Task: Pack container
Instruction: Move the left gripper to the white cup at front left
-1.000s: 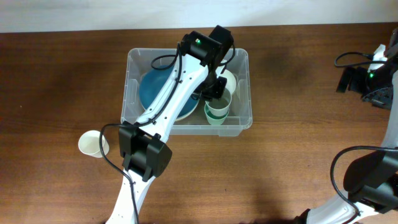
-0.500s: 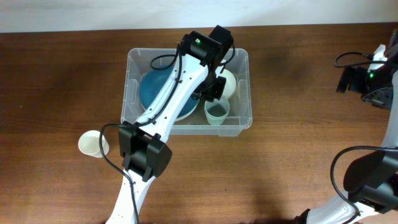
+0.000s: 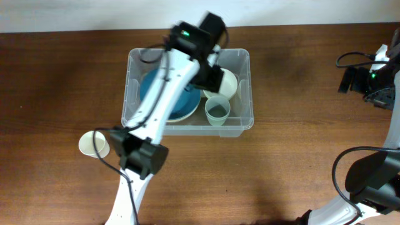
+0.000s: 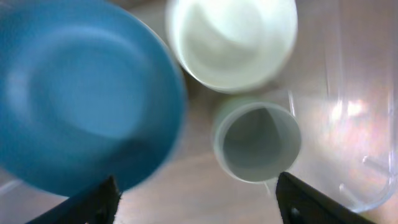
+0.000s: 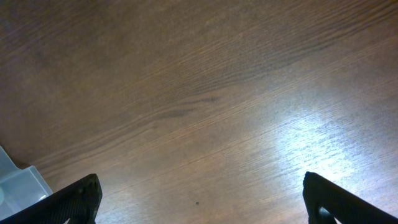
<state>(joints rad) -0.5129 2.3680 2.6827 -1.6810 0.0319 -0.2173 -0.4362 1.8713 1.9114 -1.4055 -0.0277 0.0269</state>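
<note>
On the brown wooden counter (image 3: 300, 156) there is one large clear rectangular plastic container (image 3: 200, 130), near the middle and a little toward 12 o'clock. It holds at least four things. One round blue plate (image 3: 159, 94) fills its 9 o'clock half; a pale edge shows at the plate's lower side, and I cannot tell if this is a second plate. One cream round bowl (image 3: 228, 81) sits at about 2 o'clock. One pale green plastic cup (image 3: 217, 111) stands upright at about 5 o'clock, just beside the bowl and the plate, and a second cup is nested inside it.

Outside the container, at about 8 o'clock from it, one white cup (image 3: 94, 144) stands alone on the counter, mouth up.

There are two arms. The left hand (image 4: 196, 186) hangs above the inside of the container, near the green cup; its two fingers (image 4: 102, 202) are spread wide and nothing is between them. The right hand (image 5: 199, 186) is at the 3 o'clock edge of the counter, well apart from the container, also spread wide and holding nothing, over bare wood.
</note>
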